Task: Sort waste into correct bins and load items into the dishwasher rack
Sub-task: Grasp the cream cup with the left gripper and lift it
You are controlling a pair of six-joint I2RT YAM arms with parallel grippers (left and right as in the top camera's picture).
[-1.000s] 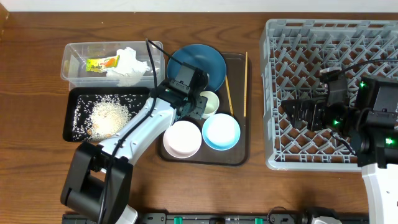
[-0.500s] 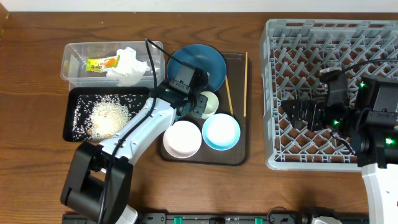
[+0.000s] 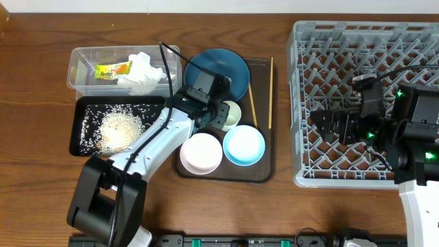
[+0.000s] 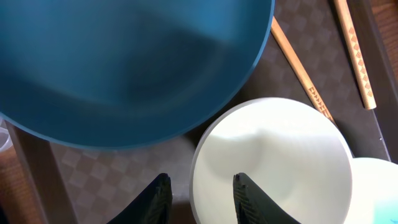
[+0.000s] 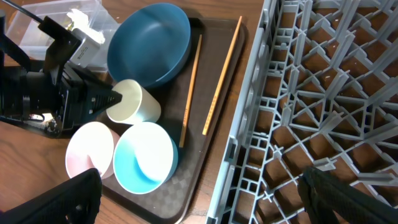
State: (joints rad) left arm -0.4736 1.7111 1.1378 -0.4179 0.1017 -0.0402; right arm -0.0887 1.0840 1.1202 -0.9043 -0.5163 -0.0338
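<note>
The left pincer [image 3: 221, 116] [image 4: 202, 182] hangs over the dark brown serving tray [image 3: 264, 173] with its jaws partly apart. They straddle the left wall of the small white cup [image 3: 232, 113] [image 4: 273, 162], one fingertip outside the cup and the other over its mouth. Whether either touches the rim I cannot tell. The cup stands upright, mouth up. Just beyond this pincer, on the side away from the robot, the dark blue plate [image 3: 223, 68] [image 4: 124, 56] lies flat, its edge close beside the cup. To the pincer's right, past the cup, the two chopsticks [image 3: 252, 105] [image 4: 305, 81] lie flat on the tray, almost parallel. Their long axes run from the tray's near side to its far side, and the one nearer the cup slants a little. On the pincer's near side the pale pink bowl [image 3: 201, 152] and the light blue bowl [image 3: 243, 145] sit side by side, mouths up. To its left on the bench [image 3: 41, 178], the clear box [image 3: 82, 58] holds the tissue paper [image 3: 142, 72] and the snack wrapper [image 3: 113, 68]. The black tray [image 3: 79, 110] just beside it holds the rice [image 3: 120, 130]. The right pincer [image 3: 336, 127] [image 5: 202, 177] hovers over the dishwasher rack [image 3: 299, 137], jaws wide and empty, pointing toward the serving tray.
</note>
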